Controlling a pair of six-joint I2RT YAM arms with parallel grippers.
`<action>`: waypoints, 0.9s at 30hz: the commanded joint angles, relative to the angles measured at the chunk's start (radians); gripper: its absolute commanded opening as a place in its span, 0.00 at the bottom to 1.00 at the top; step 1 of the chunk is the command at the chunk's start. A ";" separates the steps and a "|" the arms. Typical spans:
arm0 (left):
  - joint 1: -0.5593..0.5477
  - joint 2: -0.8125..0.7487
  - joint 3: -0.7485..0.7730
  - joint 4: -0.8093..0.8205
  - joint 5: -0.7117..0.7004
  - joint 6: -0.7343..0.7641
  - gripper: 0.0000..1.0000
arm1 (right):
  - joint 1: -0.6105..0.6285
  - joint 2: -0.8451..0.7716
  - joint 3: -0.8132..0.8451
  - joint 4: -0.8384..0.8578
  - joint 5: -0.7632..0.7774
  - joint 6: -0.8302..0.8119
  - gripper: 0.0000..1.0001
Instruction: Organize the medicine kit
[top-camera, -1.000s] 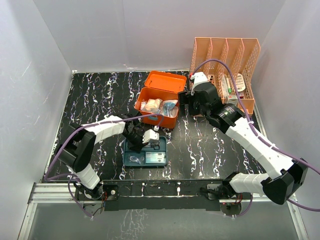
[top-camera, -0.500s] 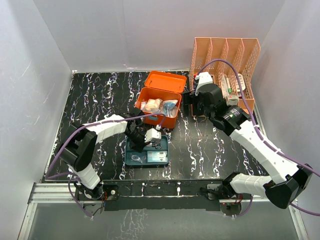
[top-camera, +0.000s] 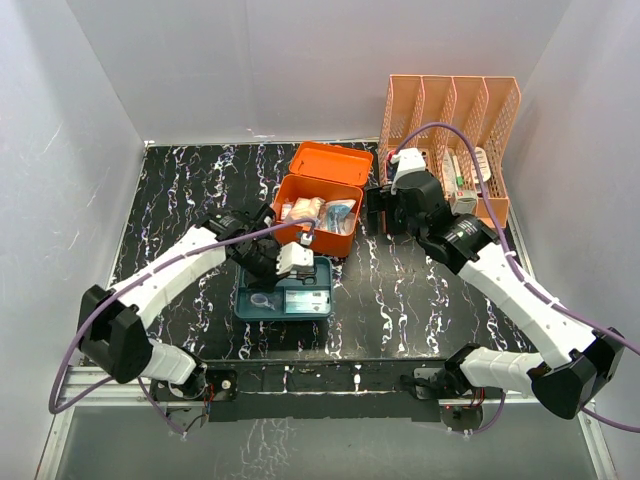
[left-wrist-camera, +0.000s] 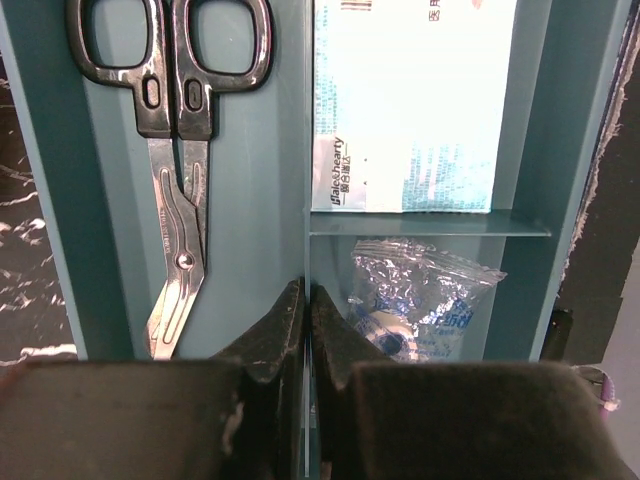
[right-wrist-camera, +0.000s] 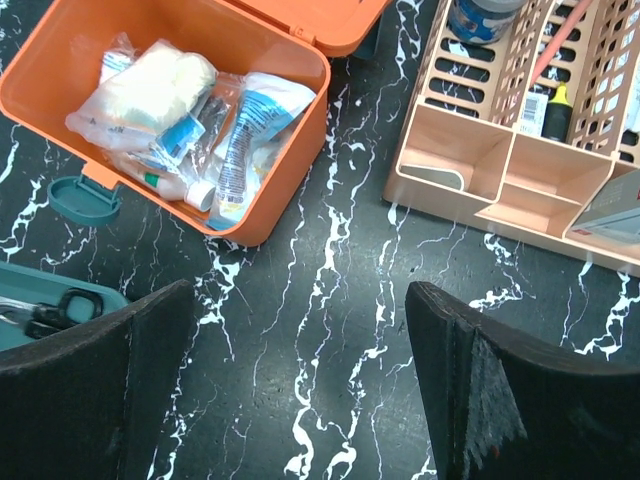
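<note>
tray divider (left-wrist-camera: 307, 200) sits pinched between left jaws.

Bare table (top-camera: 180, 190) lay open along the left edge. The medicine kit (top-camera: 330, 163) and teal tray (top-camera: 283, 313) obstructed the middle. The peach organizer (top-camera: 450, 105) blocked the far right corner.

Left gripper (left-wrist-camera: 305, 300), black jaws pinched together on the central divider (left-wrist-camera: 306, 150) of a teal plastic divided tray (left-wrist-camera: 60, 200). Left compartment: black-handled steel scissors (left-wrist-camera: 180, 150). Upper right: white-and-blue printed flat packet (left-wrist-camera: 410, 110). Lower right: crinkled clear plastic bag (left-wrist-camera: 415, 295), possibly holding a tape roll.
</note>
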 joint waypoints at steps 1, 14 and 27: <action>-0.005 -0.089 0.064 -0.126 -0.020 -0.004 0.00 | -0.006 0.001 -0.015 0.025 0.030 0.032 0.86; -0.005 -0.213 0.112 -0.195 -0.078 -0.071 0.00 | -0.028 0.301 0.120 0.059 0.062 0.168 0.81; -0.005 -0.382 0.084 -0.253 -0.150 -0.175 0.00 | -0.038 0.634 0.335 -0.009 0.021 0.266 0.61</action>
